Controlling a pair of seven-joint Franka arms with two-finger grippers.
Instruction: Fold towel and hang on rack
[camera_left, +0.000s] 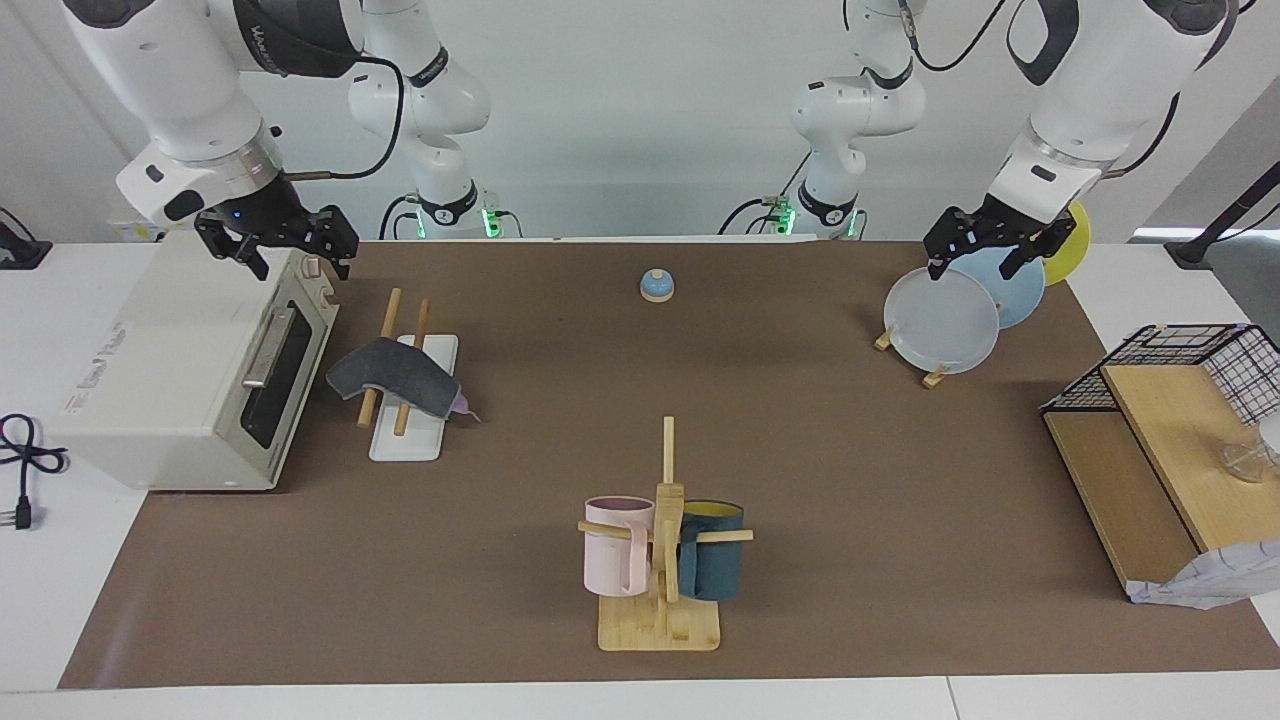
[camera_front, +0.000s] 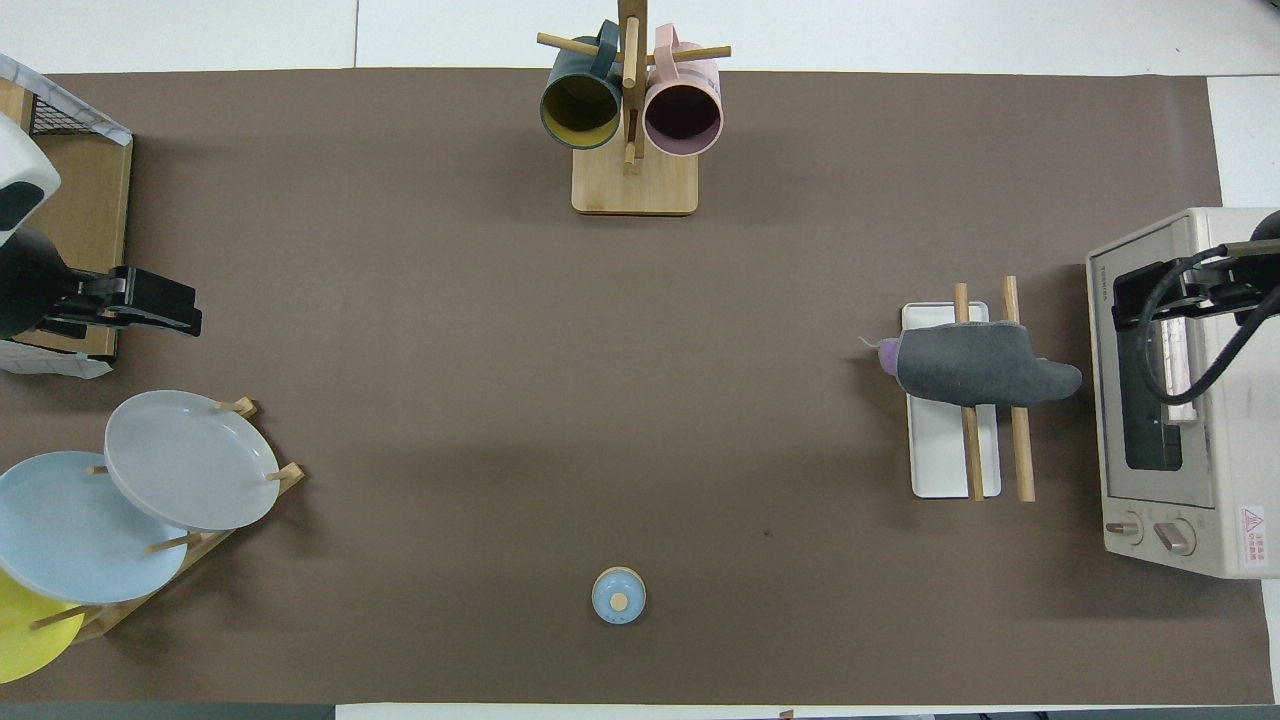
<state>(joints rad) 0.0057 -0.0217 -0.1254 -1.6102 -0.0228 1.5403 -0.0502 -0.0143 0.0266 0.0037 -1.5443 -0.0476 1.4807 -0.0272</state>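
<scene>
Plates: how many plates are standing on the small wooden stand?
3. The grey plate is farthest from the robots, the light blue plate overlaps the next slot, and the yellow plate is nearest them, cut off by the overhead view's edge.

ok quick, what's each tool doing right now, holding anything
Left tool: open, empty, raised near the plates.
Right tool: open, empty, raised over the toaster oven; the oven mitt hangs on the rack.
</scene>
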